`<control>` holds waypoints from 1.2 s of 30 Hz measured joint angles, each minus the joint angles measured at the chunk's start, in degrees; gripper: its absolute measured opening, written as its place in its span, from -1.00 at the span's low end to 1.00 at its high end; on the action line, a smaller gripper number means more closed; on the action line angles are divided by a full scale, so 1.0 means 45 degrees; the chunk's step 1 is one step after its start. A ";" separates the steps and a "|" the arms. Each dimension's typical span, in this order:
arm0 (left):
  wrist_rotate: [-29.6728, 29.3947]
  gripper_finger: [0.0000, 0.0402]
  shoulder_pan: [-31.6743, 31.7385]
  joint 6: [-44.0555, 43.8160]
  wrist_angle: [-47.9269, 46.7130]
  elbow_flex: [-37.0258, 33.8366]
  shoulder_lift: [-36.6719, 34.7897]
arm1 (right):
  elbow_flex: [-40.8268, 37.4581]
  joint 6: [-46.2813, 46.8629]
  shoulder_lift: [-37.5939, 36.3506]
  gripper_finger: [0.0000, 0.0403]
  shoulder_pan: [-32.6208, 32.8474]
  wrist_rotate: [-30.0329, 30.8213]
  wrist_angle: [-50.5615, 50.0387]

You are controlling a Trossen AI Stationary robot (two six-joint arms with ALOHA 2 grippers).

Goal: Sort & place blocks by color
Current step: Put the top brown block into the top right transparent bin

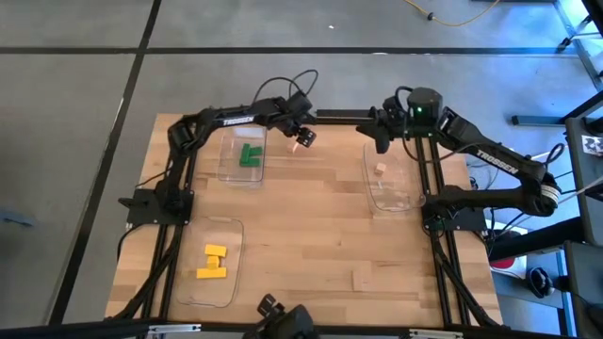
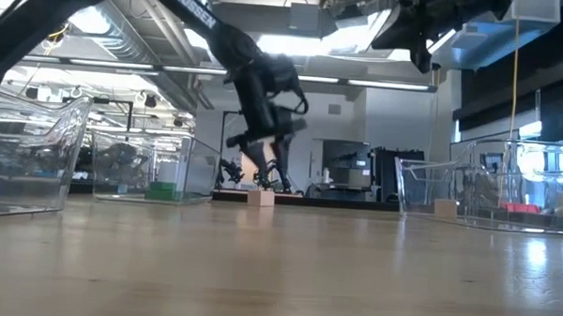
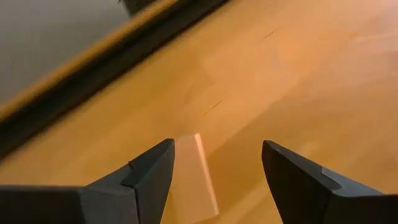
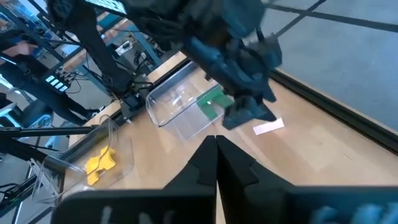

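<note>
Wood filled the near half of the table [image 1: 311, 245], bare but for a clear tray [image 1: 212, 264] at the front left corner holding the yellow blocks [image 1: 213, 263]. Farther back, on the left, a second clear tray [image 1: 241, 156] held the green blocks [image 1: 250, 154], and on the right a third tray [image 1: 391, 179] held one tan cube [image 1: 381, 169].

Just right of the green tray, near the back edge, a tan block [image 3: 189, 177] lay alone on the wood, and the left gripper [image 1: 301, 135] hung directly over it. Through the left wrist camera the block sat between the two spread fingers [image 3: 149, 177], closer to one of them, and it looked longer than wide, its long side running roughly along the fingers' reach rather than across the gap. I could not tell whether that nearer finger was touching it; the level view showed the fingertips low, close above the block. The jaws stood wide apart and held nothing. A straight drop and a squeeze across the block's narrow width looked like the move called for, perhaps with a slight shift to centre it.

The right gripper [image 4: 216, 163] waited at the back of the table beside the third tray, its fingers pressed together and empty, farther from the block than the left.
</note>
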 joint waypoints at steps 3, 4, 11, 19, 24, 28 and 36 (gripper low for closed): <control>-0.0193 0.16 0.0138 -0.0799 -0.0087 -0.0005 0.0436 | 0.0000 -0.0038 -0.0009 -1.00 0.0071 -0.0003 0.0044; -0.0303 0.16 0.0183 -0.1101 -0.0067 0.0000 0.0550 | 0.0000 -0.0036 -0.0009 -1.00 0.0071 -0.0005 0.0035; 0.0066 0.16 0.0310 -0.2084 -0.0046 -0.0005 0.1258 | 0.0000 -0.0078 -0.0009 -1.00 0.0066 -0.0157 0.0033; 0.0532 0.16 0.0287 -0.2111 -0.0182 -0.0005 0.1246 | 0.0000 -0.0246 -0.0009 -1.00 0.0066 -0.0233 0.0031; 0.0852 0.14 0.0271 -0.2109 -0.0733 -0.0005 0.1243 | 0.0000 -0.0359 -0.0009 -1.00 0.0066 -0.0233 0.0028; 0.1120 0.05 0.0277 -0.2013 -0.1171 -0.0005 0.1246 | 0.0000 -0.0364 -0.0009 -1.00 0.0066 -0.0230 0.0033; 0.1120 -0.26 0.0058 -0.1326 -0.1290 -0.0010 0.1242 | 0.0005 -0.0394 -0.0004 -1.00 0.0066 -0.0228 0.0116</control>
